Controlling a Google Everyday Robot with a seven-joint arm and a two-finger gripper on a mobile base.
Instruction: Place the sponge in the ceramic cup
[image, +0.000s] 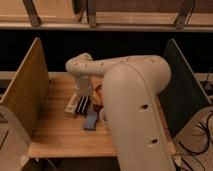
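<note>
Tabletop (55, 134) of pale wood had two upright side boards, one left (22, 92) and one right (184, 90), with its front edge open. I counted one sponge (91, 120) lying flat mid-table, bare wood to its left. One striped box (78, 104) sat just behind it. The gripper (83, 95) hung above that box; I could not tell its state. The arm (132, 110) hid part of the cup.

On the honey-coloured wooden table (55, 131), the blue-grey sponge (91, 120) lies at six o'clock of the cream-white gripper (82, 96), which hangs just above a black-and-white striped box (76, 106), an orange dish (98, 92) showing at its three o'clock.
</note>
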